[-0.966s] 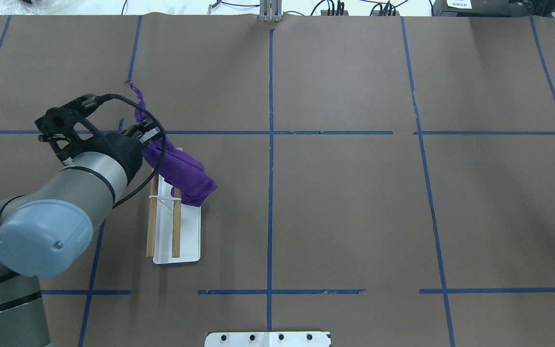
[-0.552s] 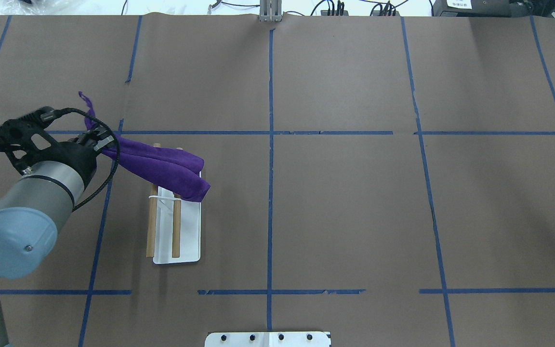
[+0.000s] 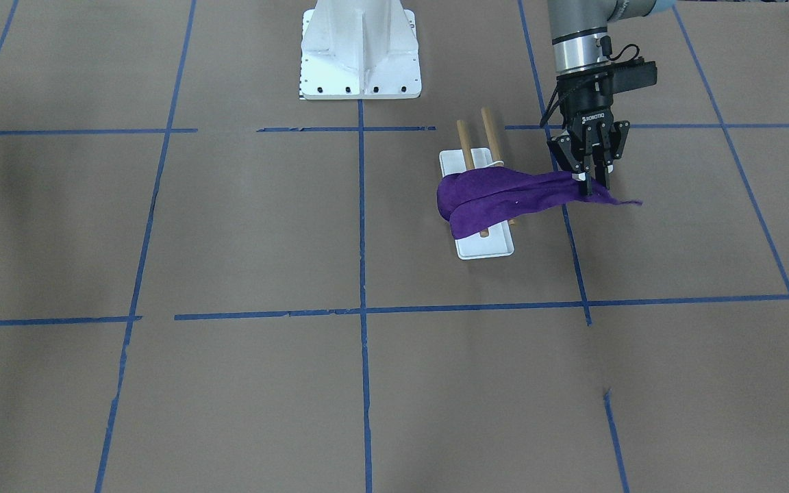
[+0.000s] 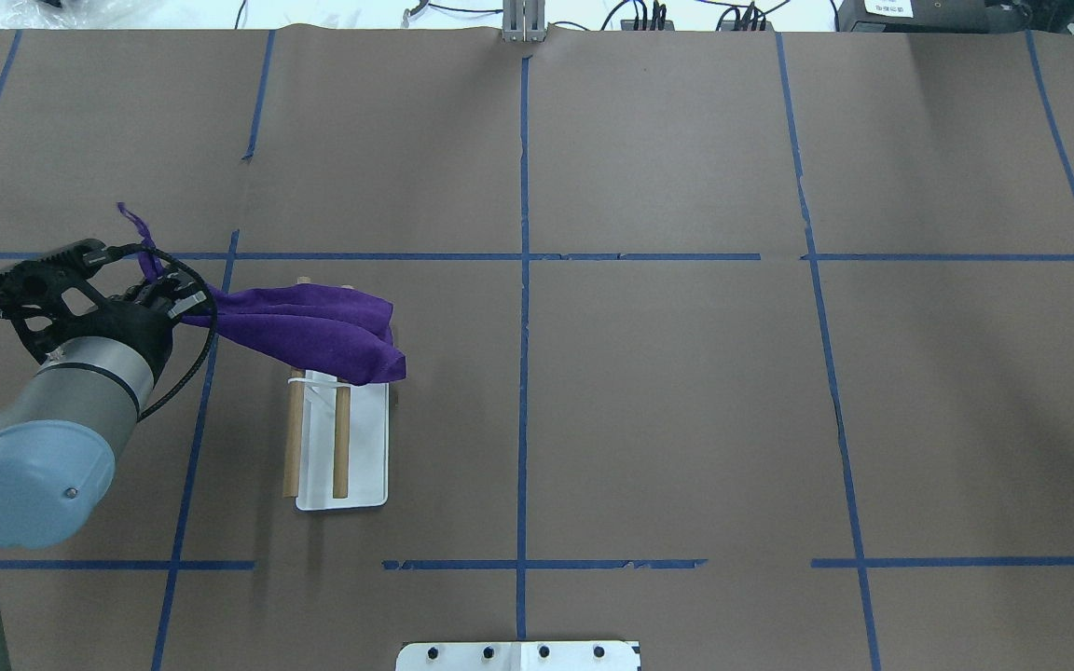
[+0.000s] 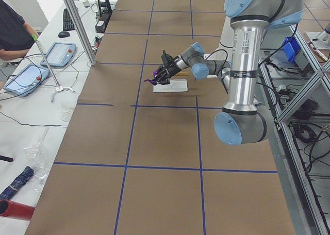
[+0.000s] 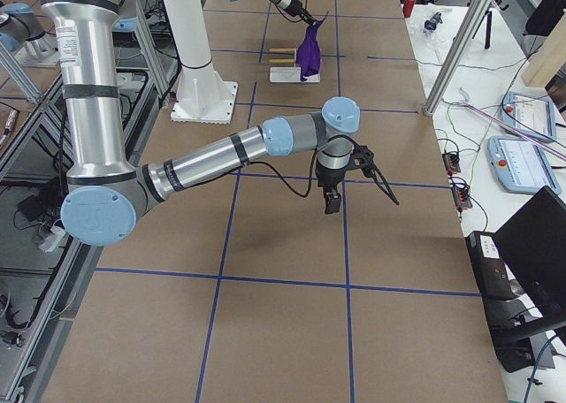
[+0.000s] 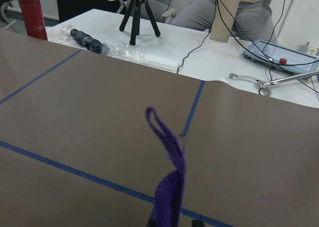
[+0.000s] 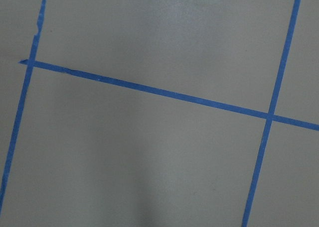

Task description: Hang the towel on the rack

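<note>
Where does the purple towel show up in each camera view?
Exterior front-facing: towel right of centre, lying across the rack.
Overhead exterior: towel left of centre.
Exterior left: towel upper middle, small.
Exterior right: towel top middle.
Left wrist-mounted: towel bottom centre, its loop pointing up.
Right wrist-mounted: not in it.
Shared landmark: the rack's white tray, in all four exterior views.

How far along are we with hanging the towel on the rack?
Done: the towel lies across both dowels of the rack, its folded end over the side away from the gripper. In hand: the left gripper is letting go of the other end, out beside the rack. Left: probably finish releasing that end and pull the arm away.
</note>
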Action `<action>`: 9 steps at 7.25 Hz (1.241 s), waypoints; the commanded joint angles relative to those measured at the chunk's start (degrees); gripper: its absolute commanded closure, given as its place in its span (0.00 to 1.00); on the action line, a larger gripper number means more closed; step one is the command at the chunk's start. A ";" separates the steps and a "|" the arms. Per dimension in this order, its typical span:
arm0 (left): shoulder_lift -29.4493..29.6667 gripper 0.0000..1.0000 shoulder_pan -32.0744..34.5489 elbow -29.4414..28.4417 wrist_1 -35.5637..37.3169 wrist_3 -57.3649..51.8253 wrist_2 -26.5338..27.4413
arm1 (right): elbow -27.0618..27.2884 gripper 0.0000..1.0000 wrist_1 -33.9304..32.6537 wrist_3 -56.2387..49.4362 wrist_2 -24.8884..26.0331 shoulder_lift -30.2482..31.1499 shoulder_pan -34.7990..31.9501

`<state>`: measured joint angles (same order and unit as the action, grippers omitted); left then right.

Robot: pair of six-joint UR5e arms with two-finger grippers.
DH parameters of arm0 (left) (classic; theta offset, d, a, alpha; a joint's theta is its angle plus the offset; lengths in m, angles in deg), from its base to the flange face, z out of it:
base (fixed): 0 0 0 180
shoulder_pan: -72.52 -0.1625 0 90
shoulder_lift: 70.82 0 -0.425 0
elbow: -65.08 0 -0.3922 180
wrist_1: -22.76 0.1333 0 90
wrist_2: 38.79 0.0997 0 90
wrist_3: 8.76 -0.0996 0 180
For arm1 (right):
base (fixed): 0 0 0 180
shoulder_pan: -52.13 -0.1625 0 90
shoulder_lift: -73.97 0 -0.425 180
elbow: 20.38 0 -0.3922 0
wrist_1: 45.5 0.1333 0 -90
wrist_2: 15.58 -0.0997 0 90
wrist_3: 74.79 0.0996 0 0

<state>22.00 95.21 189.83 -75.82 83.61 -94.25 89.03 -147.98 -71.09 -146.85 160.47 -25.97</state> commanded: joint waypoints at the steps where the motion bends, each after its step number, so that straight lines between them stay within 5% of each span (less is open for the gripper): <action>1: 0.26 0.00 1.65 1.81 -0.03 -9.19 -8.32 | -1.12 0.00 0.00 -0.18 1.62 0.07 0.24; 3: 0.70 0.00 2.09 1.63 -0.03 -16.74 -14.55 | -1.47 0.00 0.09 -0.27 2.77 -0.10 0.67; 6: 1.23 0.00 19.61 -0.11 0.32 -41.21 -36.49 | -2.27 0.00 0.09 -0.10 2.16 0.51 0.59; 9: 2.98 0.00 41.83 -8.08 5.02 -66.07 -60.23 | -2.27 0.00 0.09 0.26 1.20 0.60 0.24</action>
<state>24.01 127.47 185.65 -74.16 29.37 -145.28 86.76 -147.89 -70.90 -144.97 160.99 -25.54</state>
